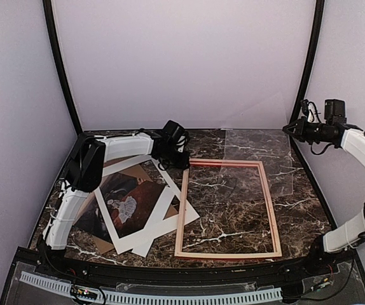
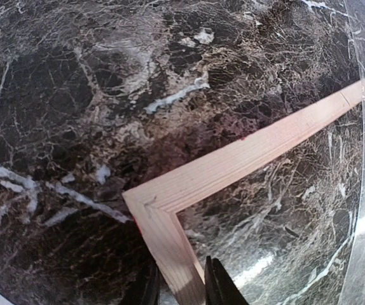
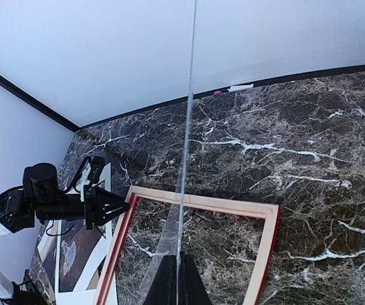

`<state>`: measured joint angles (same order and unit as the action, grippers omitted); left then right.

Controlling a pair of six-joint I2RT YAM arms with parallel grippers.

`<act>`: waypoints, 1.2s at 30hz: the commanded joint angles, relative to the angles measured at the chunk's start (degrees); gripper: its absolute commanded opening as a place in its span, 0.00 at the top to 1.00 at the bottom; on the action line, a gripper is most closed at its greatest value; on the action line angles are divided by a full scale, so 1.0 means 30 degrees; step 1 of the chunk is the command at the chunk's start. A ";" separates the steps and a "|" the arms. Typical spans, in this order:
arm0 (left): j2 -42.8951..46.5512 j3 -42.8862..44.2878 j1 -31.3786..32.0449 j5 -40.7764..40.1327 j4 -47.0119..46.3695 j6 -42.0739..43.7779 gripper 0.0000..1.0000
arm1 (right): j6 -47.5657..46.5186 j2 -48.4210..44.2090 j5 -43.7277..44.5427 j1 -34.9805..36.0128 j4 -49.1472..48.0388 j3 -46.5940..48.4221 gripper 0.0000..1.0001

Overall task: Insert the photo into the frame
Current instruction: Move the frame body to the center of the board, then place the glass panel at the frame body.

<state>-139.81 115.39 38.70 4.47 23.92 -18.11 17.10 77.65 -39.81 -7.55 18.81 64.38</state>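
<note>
**Operator:** What's in the frame?

**Spotter:** Your frame (image 1: 227, 255) lies flat on the worktop (image 1: 297, 216), pale wood side up with a red edge showing. The dark marble and a white corner show through its opening. The photo (image 1: 128, 203) is outside it, on your left arm's side. It lies picture side up in a loose pile with a brown backing board (image 1: 103, 244), partly under the left arm. A white corner of that pile reaches past the frame's left rail (over it or under it, I can't make out).

**Operator:** And my left gripper?

**Spotter:** Your left gripper (image 2: 181, 279) is down at the frame's far left corner. The jaws are narrowed, one finger on either side of the left rail and close against both its edges. I can't tell whether it is actually pinching the wood.

**Operator:** The right one?

**Spotter:** Your right gripper (image 3: 177, 279) is raised over the far right of the worktop, well apart from the pile. It is clenched on a clear sheet (image 1: 259, 159). In the wrist view the sheet's thin edge rises straight out from between the fingers. From above, the sheet hangs over the frame's far right corner (you can see the marble through it).
</note>
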 commanded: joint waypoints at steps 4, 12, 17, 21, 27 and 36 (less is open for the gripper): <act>-0.0569 -0.0039 -0.1046 0.0648 0.1827 0.2781 0.77 | 0.1328 -0.0529 -0.0880 -0.0048 -0.0426 0.0570 1.00; -0.0045 0.0106 -0.1285 0.1615 0.1436 0.1412 0.65 | 0.3417 -0.1075 -0.1153 0.1187 -0.1480 -0.0140 1.00; 0.1795 -0.1079 -0.1525 0.2094 0.0209 -0.0072 0.52 | 0.4905 -0.1887 -0.0335 0.2885 -0.2143 -0.0542 1.00; 0.4132 -0.3134 -0.1846 0.1844 -0.1373 -0.0696 0.40 | 0.5657 -0.2481 0.0449 0.4677 -0.2161 -0.0412 1.00; 0.8548 -0.6744 -0.2935 -0.0286 -0.3069 -0.0983 0.30 | 0.7207 -0.2681 0.1695 0.7461 -0.2852 -0.0120 1.00; 1.3675 -1.0988 -0.4648 -0.3247 -0.4192 -0.0287 0.21 | 1.0154 -0.2226 0.1732 1.1188 -0.6178 0.0946 1.00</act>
<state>-102.45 85.52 25.17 -0.54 12.86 -20.12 42.22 70.72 -34.48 23.66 9.76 64.64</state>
